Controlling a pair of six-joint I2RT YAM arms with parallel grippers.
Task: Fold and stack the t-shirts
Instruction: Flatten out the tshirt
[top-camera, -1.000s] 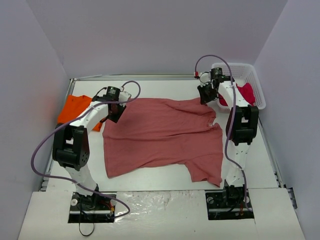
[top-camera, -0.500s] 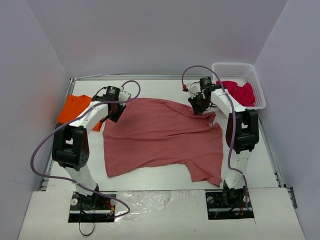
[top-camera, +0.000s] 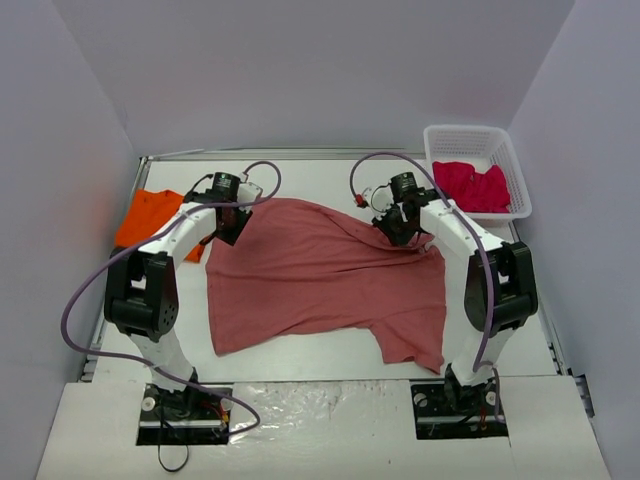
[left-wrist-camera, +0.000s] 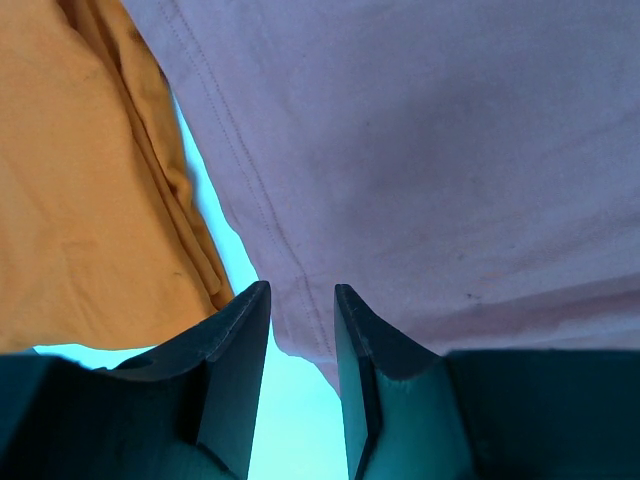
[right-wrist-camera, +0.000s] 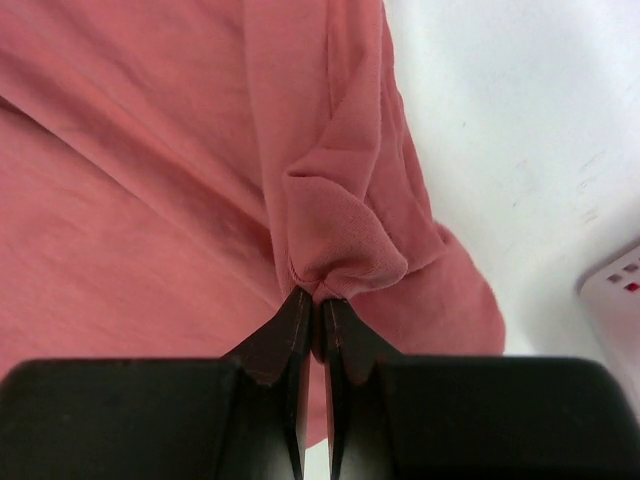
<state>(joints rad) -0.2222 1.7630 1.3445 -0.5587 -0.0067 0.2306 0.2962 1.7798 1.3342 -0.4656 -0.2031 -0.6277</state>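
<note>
Even, soft white light fills the overhead view with faint shadows, while both wrist views show dark, slightly blurred fingers and the left one a cyan-tinted surface (left-wrist-camera: 290, 420).

White basket (top-camera: 465, 131) sits at table's (top-camera: 300, 350) far-right corner.

**Three Shirts Lying Across the Table**

The large t-shirt (top-camera: 320, 275) is lying spread over the middle of the table (top-camera: 300, 172). The second t-shirt (top-camera: 148, 215) is lying at the table's left edge, just beside the large one's far left corner, where the left tool (top-camera: 235, 228) is sitting. The third t-shirt (top-camera: 478, 186) is lying in the basket (top-camera: 470, 131) at the far right corner. The right tool (top-camera: 400, 232) is sitting at the large t-shirt's far right part.
</note>
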